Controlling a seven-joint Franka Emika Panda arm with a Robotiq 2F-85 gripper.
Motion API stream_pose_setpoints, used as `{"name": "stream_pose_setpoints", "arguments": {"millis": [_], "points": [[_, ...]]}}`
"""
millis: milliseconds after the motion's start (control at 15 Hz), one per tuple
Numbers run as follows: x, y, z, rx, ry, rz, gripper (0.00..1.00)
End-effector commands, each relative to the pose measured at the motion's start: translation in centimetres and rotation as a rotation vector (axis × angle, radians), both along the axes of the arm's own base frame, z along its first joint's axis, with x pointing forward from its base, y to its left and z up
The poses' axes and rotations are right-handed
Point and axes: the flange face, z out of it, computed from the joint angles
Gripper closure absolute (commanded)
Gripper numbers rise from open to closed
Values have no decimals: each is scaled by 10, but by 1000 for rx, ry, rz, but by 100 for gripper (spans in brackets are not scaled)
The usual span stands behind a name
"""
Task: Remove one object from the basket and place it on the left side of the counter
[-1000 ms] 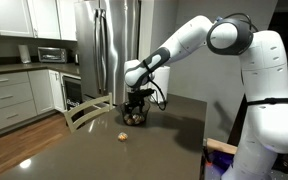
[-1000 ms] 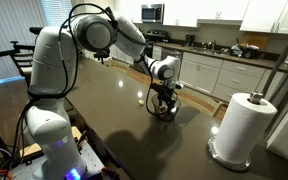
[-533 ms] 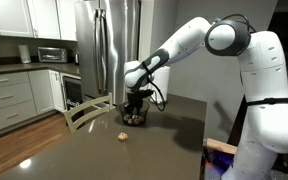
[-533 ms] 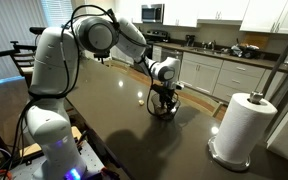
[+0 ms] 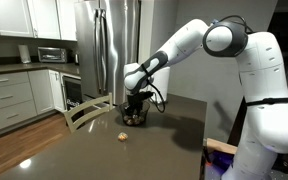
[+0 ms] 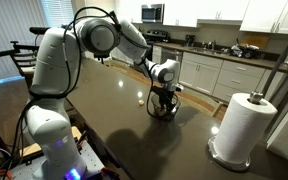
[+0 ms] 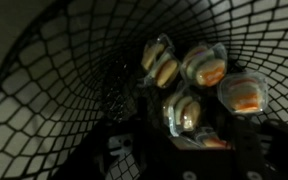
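The basket (image 7: 54, 75) holds several small round wrapped items (image 7: 202, 66)

One basket (image 7: 44, 90), at least five sealed cups (image 7: 204, 65), one loose piece (image 5: 123, 137), one paper towel roll (image 6: 246, 122).

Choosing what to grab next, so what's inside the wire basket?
At least five small clear-wrapped packs with tan-orange contents lie clustered inside the basket. The dark jaws cover the lower part of the wrist view, so anything beneath them can't be seen.
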Motion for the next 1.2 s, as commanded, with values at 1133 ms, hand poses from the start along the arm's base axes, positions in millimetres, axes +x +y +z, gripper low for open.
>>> {"name": "stream_pose_setpoints", "arguments": {"millis": [1133], "points": [[-14, 10, 44, -71, -1, 7, 90]]}}
